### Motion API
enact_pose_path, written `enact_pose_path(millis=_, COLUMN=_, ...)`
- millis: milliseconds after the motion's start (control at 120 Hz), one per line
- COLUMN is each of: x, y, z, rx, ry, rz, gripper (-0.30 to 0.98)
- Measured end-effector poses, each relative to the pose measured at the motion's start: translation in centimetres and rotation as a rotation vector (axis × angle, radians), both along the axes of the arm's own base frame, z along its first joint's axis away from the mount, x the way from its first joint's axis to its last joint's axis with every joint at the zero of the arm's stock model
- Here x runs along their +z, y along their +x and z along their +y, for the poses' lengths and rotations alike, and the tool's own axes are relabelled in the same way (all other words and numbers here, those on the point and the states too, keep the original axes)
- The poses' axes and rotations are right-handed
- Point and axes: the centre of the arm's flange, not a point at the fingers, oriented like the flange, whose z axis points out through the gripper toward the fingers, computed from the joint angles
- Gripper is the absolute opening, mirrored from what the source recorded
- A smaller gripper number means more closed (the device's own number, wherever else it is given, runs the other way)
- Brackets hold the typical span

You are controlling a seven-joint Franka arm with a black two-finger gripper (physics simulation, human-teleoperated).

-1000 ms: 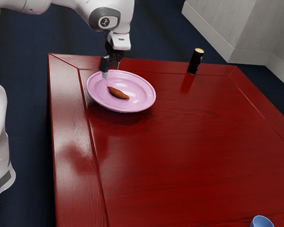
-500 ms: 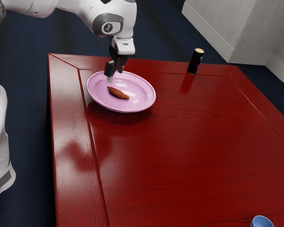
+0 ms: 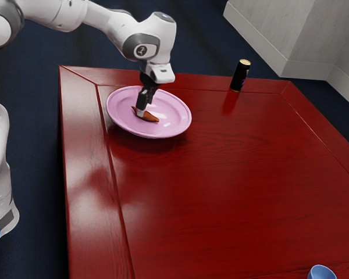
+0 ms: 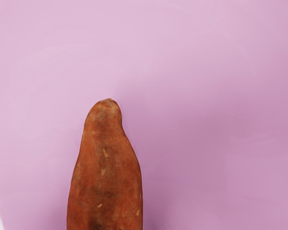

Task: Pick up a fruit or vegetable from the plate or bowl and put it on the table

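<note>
Gripper (image 3: 144,110): low at potato (image 3: 150,117), clamped or apart cannot be told | potato: apparently resting on plate (image 3: 175,120) | can (image 3: 240,76): on table (image 3: 221,174)

Before you, a sweet potato (image 3: 151,118) on your plate (image 3: 177,116), the plate on your table (image 3: 221,180) toward the exterior view's left, a can (image 3: 240,77) toward the exterior view's right of it, a cup (image 3: 321,272) well apart from both.
</note>
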Motion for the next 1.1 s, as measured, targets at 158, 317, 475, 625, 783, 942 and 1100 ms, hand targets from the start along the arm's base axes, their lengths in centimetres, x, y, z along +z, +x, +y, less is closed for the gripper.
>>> enact_pose_path(millis=158, x=-1.1, y=0.2, z=0.1, rx=0.03, ry=0.001, rz=0.004, gripper=0.68)
enact_pose_path(millis=317, x=-1.3, y=0.2, z=0.5, rx=0.057, ry=0.003, rz=-0.002, gripper=0.68)
enact_pose_path(millis=475, x=-2.6, y=0.6, z=0.5, rx=0.072, ry=0.007, rz=0.017, gripper=0.68)
enact_pose_path(millis=625, x=-3.5, y=0.9, z=0.6, rx=0.083, ry=0.011, rz=0.026, gripper=0.68)
enact_pose_path(millis=783, x=-3.8, y=1.0, z=0.7, rx=0.093, ry=0.014, rz=0.028, gripper=0.68)
enact_pose_path(millis=942, x=-4.2, y=1.2, z=0.8, rx=0.101, ry=0.016, rz=0.03, gripper=0.68)
enact_pose_path(millis=1100, x=-4.5, y=1.3, z=0.7, rx=0.106, ry=0.017, rz=0.032, gripper=0.51)
